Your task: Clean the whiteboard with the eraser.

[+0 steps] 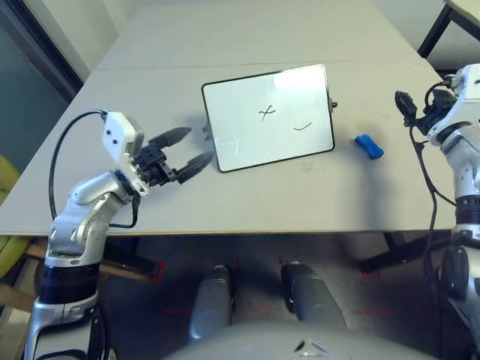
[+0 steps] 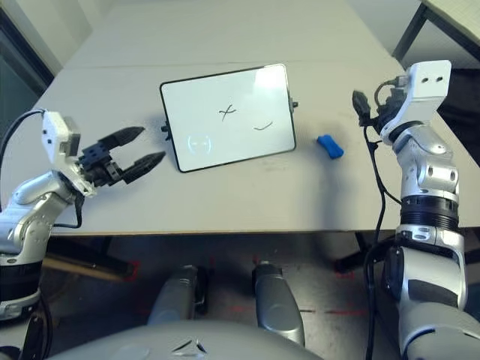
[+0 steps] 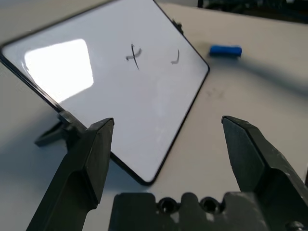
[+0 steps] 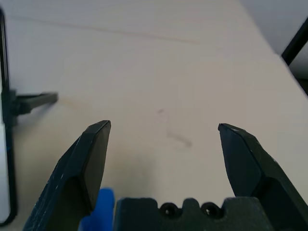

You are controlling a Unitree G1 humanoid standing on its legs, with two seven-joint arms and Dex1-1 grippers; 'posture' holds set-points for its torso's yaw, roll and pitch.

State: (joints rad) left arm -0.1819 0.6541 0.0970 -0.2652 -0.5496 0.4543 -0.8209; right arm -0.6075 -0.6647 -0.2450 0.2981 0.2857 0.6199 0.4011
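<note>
The whiteboard [image 1: 270, 116] lies mid-table, white with a thin black frame, carrying a black cross [image 1: 266, 112] and a short tick [image 1: 301, 127]. To its right, apart from it, the small blue eraser [image 1: 368, 146] rests on the table. My left gripper [image 1: 196, 147] hovers open just off the board's left edge, its fingers pointing at the board [image 3: 120, 86]; nothing is between them. My right gripper [image 4: 163, 127] is open and empty over the table right of the eraser [image 4: 98, 211], which sits by the base of one finger. My right wrist [image 2: 424, 82] is raised near the table's right edge.
The pale grey table [image 1: 247, 195] has its front edge near my body and a seam [image 1: 150, 66] across the back. A dark leg of another table [image 1: 439, 30] stands at the back right. Black cables [image 2: 375, 172] hang from my right arm.
</note>
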